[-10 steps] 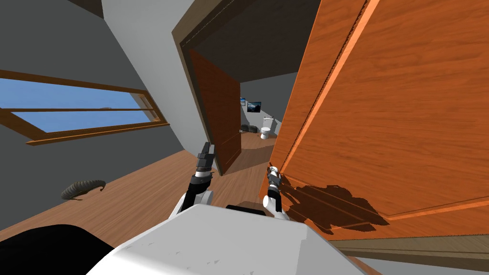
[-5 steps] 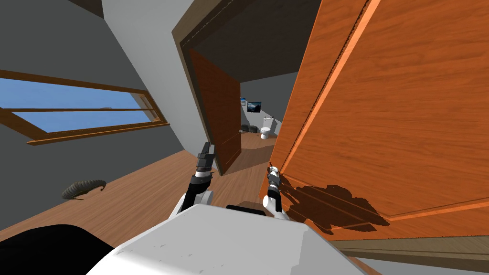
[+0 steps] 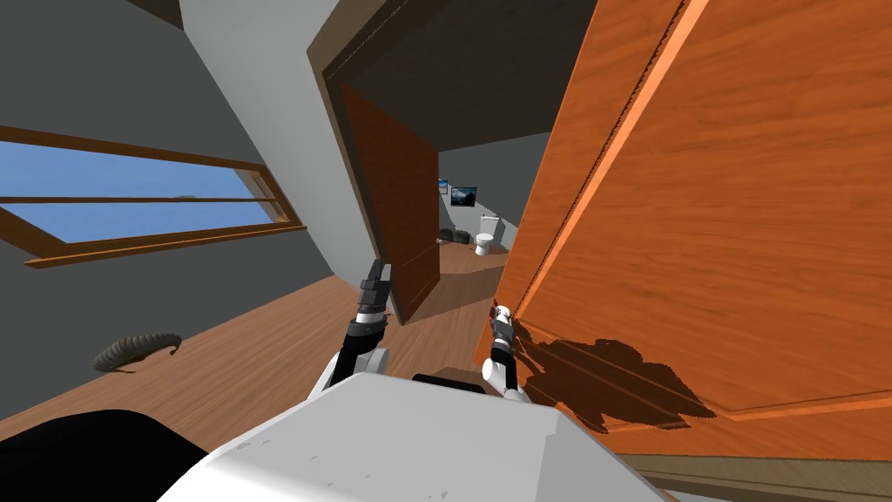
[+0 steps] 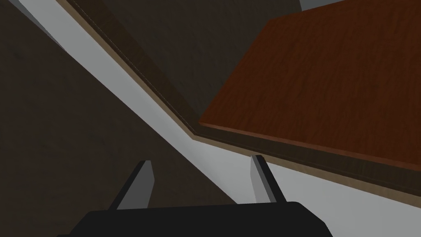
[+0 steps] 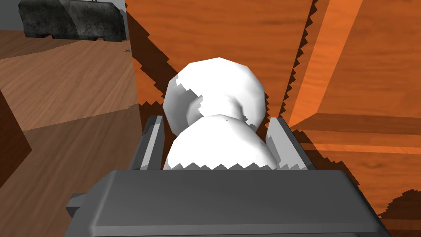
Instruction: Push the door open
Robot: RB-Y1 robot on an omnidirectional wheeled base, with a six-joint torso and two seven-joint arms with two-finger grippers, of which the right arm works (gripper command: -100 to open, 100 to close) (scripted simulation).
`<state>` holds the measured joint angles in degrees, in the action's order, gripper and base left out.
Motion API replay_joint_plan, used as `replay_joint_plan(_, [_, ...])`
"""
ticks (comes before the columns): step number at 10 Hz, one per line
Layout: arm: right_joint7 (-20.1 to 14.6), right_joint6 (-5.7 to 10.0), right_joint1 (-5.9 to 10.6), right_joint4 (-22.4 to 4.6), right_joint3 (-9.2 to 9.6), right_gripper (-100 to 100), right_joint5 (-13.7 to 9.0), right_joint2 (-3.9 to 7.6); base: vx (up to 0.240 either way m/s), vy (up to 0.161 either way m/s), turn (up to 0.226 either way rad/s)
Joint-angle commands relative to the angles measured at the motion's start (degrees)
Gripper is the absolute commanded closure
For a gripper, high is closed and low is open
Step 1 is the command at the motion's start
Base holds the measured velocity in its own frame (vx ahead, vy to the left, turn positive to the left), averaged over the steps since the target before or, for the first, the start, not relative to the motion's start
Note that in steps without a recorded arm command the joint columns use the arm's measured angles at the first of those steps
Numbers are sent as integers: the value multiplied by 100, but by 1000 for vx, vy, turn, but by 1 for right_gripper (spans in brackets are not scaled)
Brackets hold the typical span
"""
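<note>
1. At the white door knob, the right gripper has its fingers spread wide and straddles it, one blade along each side. No gap is readable between blade and knob, so no firm clamp is assumed
2. Orange door carries that knob close to its free edge. The leaf stands partly swung, and past the knob an opening shows a toilet well beyond
3. Left gripper is well apart from the knob, fingers wide and holding nothing. It points at the door frame and a second, darker door leaf
4. Judgement: the push looks partway done, and the orange door needs more swing to clear the opening
5. Risk A: the knob travels on an arc as the leaf turns. A straight shove would let it slide out from between the unclamped blades, and contact would be lost
6. Risk B: if the wrist does not follow that arc, one thin blade takes the side load against the knob and may jam or twist
7. Risk C: the left arm sits much nearer the darker leaf than the knob, so advancing the body could drive it into that leaf or the frame
</note>
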<state>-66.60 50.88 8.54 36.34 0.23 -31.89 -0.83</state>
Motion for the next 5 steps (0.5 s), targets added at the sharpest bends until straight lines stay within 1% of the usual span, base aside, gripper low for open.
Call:
replay_joint_plan(1, [12, 54, 73, -33, -113, 100, -61, 141, 193, 22, -56])
replay_joint_plan(2, [25, 61, 74, -37, -160, 100, -92, 191, 204, 11, -34])
replay_joint_plan(3, [38, 68, 75, -40, -212, 100, -126, 239, 200, -24, -35])
replay_joint_plan(4, [38, 68, 75, -40, -212, 100, -126, 239, 146, -18, -7])
replay_joint_plan(5, [38, 68, 75, -40, -212, 100, -126, 239, 65, 1, 2])
